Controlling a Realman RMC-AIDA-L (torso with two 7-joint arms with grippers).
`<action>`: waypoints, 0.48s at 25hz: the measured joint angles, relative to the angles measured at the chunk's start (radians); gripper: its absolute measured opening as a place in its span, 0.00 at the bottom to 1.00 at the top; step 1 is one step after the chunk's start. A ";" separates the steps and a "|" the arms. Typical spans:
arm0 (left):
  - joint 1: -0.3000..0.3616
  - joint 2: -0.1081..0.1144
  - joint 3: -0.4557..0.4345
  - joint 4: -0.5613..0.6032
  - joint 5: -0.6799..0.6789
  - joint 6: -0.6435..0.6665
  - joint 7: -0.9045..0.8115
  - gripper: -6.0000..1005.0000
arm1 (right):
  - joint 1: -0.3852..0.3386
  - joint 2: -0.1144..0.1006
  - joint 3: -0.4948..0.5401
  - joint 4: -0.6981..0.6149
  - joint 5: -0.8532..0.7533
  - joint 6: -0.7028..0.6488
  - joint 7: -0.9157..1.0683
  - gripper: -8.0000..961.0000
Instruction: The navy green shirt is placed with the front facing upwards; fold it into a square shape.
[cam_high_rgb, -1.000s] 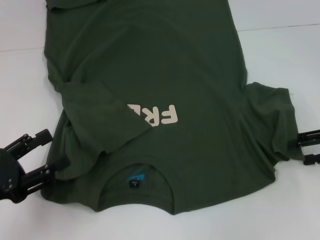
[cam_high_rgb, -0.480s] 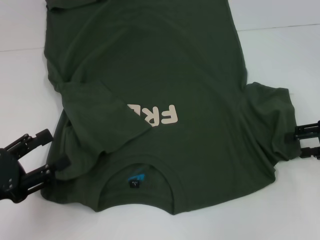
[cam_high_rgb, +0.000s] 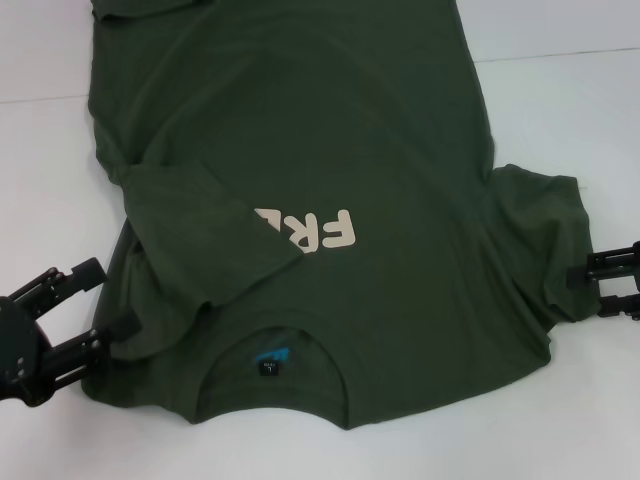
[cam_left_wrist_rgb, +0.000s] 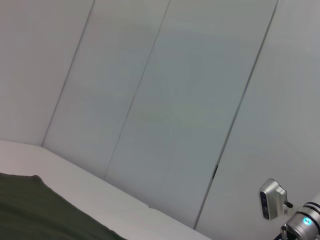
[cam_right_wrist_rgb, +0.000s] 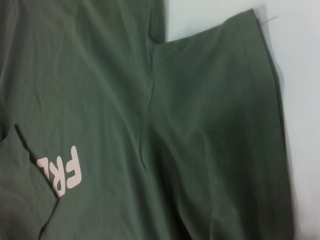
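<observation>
The navy green shirt (cam_high_rgb: 330, 130) lies front up on the white table, collar (cam_high_rgb: 270, 335) nearest me. One sleeve (cam_high_rgb: 200, 230) is folded inward over the chest, hiding part of the cream print (cam_high_rgb: 325, 232). The other sleeve (cam_high_rgb: 540, 235) lies spread out to the right. My left gripper (cam_high_rgb: 100, 302) stands open at the shirt's near left shoulder, its lower finger (cam_high_rgb: 112, 332) well above the cloth edge. At the spread sleeve's outer hem my right gripper (cam_high_rgb: 588, 287) is open. The right wrist view shows that sleeve (cam_right_wrist_rgb: 225, 125) and the print (cam_right_wrist_rgb: 62, 172). The left wrist view catches only a shirt corner (cam_left_wrist_rgb: 30, 210).
White table (cam_high_rgb: 560, 110) surrounds the shirt on both sides and in front. A seam line in the table (cam_high_rgb: 560, 54) runs across the back. Pale wall panels (cam_left_wrist_rgb: 175, 100) fill the left wrist view, with a small grey camera unit (cam_left_wrist_rgb: 272, 199) low in it.
My right gripper has slid inward to the spread sleeve's hem, its fingers as far apart as before. The left gripper and the shirt have not moved.
</observation>
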 joint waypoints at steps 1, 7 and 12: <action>0.000 0.000 0.000 0.000 0.000 0.000 0.000 0.84 | 0.000 0.000 0.000 0.000 0.000 -0.002 0.000 0.77; -0.002 0.000 0.000 0.000 0.000 0.001 0.000 0.84 | -0.003 -0.007 0.000 0.000 -0.002 -0.013 0.006 0.77; -0.002 0.000 0.000 0.000 0.000 0.001 0.000 0.84 | -0.008 -0.010 -0.002 0.000 -0.005 -0.017 0.006 0.77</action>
